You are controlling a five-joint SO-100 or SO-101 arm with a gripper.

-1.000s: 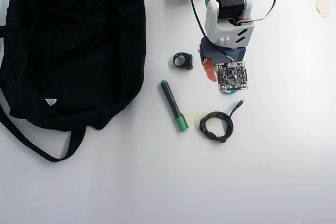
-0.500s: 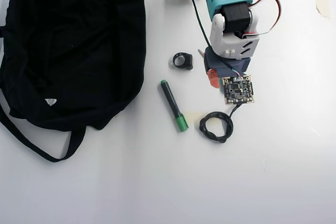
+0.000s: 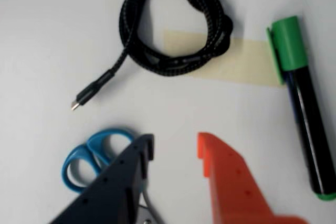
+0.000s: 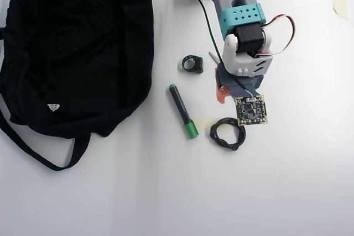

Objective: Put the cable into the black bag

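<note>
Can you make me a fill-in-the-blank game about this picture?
1. The cable is wound into a round ____.
2. The marker has a ____ cap.
3. The gripper is open and holds ____.
4. The scissors have ____ handles.

Missing words: coil; green; nothing; blue

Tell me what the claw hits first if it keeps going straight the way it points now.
Most likely the cable: its coil lies straight ahead of the open claw, with bare table between. Height above the table is unclear.
</note>
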